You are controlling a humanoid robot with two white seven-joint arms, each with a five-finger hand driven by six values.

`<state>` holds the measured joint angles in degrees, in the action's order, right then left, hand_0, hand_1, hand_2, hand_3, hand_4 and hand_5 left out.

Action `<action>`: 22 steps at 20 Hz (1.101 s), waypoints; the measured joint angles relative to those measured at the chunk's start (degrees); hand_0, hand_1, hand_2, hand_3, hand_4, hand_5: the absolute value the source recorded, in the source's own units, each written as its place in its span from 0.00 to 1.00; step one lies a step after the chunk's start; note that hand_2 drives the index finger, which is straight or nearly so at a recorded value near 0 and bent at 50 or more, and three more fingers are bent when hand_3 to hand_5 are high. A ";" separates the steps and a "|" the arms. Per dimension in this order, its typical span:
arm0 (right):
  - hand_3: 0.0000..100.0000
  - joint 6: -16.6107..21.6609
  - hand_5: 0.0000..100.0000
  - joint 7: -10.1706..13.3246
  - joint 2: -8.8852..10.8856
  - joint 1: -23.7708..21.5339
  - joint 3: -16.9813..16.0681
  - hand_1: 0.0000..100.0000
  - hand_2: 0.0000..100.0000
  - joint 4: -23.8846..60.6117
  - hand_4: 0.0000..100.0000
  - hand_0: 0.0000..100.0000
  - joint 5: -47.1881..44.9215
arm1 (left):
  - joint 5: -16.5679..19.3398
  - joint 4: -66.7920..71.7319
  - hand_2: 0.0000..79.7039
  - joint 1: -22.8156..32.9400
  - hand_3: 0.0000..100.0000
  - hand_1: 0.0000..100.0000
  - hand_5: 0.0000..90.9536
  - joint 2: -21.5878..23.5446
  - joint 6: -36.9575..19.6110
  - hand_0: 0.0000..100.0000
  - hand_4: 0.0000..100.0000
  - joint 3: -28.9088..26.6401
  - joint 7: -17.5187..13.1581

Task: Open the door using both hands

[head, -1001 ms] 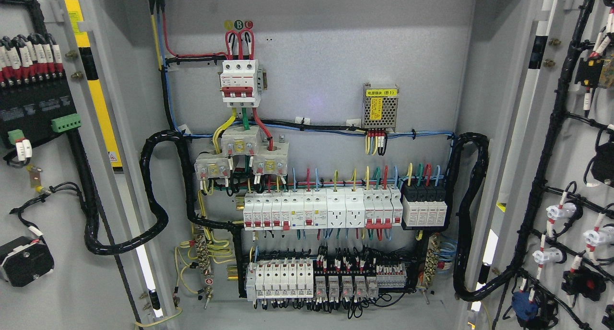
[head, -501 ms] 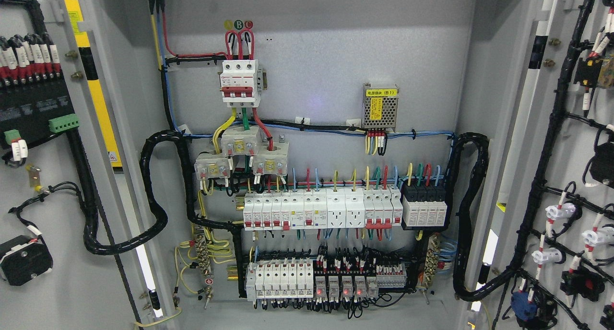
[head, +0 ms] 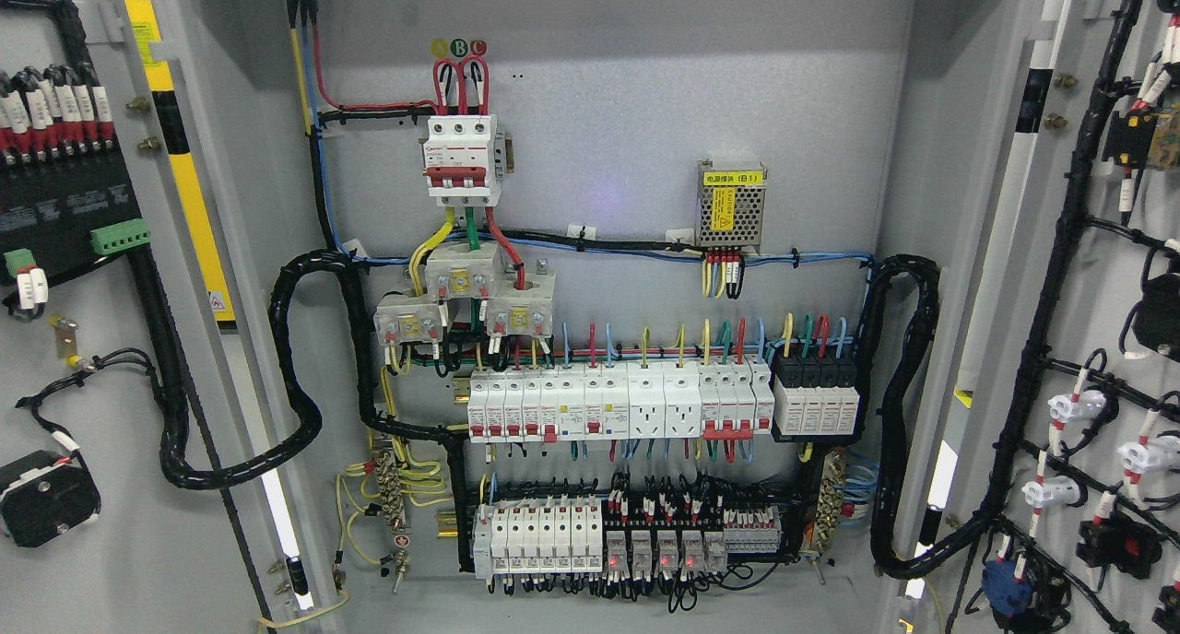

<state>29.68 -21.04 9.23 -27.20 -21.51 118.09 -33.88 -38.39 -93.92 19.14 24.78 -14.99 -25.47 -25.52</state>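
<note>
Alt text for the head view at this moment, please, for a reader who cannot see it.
An electrical cabinet stands with both doors swung open, the left door and right door showing their wired inner faces. Inside, a three-pole main breaker sits above two rows of breakers and relays, with a small power supply module at right. No robot hand shows.

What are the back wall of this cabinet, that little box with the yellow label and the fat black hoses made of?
Back wall: likely sheet metal, matt grey with a fine speckle, perhaps galvanised or painted. Little box: seemingly bare metal, its silvery cover perforated like a grille. Black hoses: probably ribbed plastic conduit, slightly glossy, bending in loose loops. No robot hand is in view.
</note>
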 measured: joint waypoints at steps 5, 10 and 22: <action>0.00 0.00 0.00 -0.08 0.06 0.09 0.73 0.12 0.00 0.01 0.00 0.21 0.07 | -0.06 -2.93 0.00 0.44 0.08 0.00 0.00 0.43 0.21 0.00 0.00 1.99 0.07; 0.00 0.00 0.00 -0.13 0.13 0.16 1.84 0.12 0.00 0.02 0.00 0.21 0.14 | -0.03 -6.71 0.00 0.71 0.08 0.00 0.00 0.62 -0.38 0.00 0.00 4.88 0.36; 0.00 -0.22 0.00 -0.33 0.77 0.16 7.27 0.12 0.00 -0.29 0.00 0.21 0.83 | 2.86 -12.85 0.00 -0.97 0.08 0.00 0.00 -0.18 -0.78 0.00 0.00 18.53 1.63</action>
<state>29.46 -21.37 9.99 -27.04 -14.25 117.80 -33.06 -35.53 -106.76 18.18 24.60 -15.78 -6.93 -23.88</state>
